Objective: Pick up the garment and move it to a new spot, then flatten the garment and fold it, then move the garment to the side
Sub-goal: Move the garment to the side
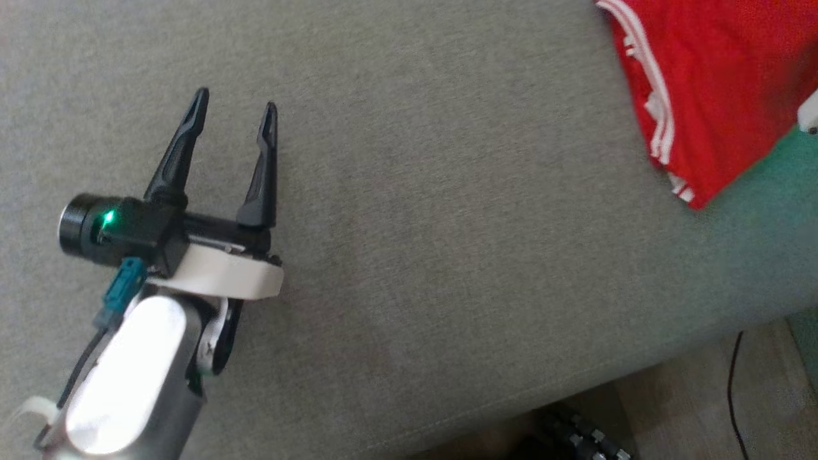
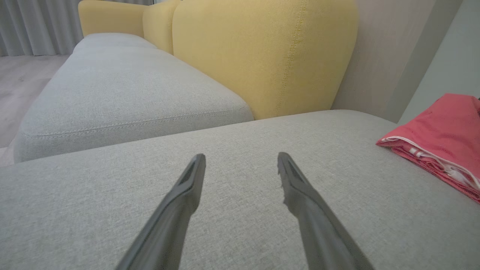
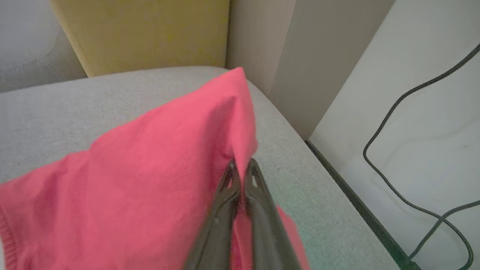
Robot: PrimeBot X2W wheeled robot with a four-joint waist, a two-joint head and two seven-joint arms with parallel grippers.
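Wrist views: right tool (image 3: 243, 165) pinches red garment (image 3: 150, 168); left tool (image 1: 236, 99) spread over woven cushion (image 1: 447, 223).

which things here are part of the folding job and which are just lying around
Part of the job:
- red garment
- right gripper, shut on the garment's cloth
- left gripper, open and empty
- grey sofa seat that the garment lies on

Just lying about:
- yellow backrest
- black cable beside the sofa
- grey curtain
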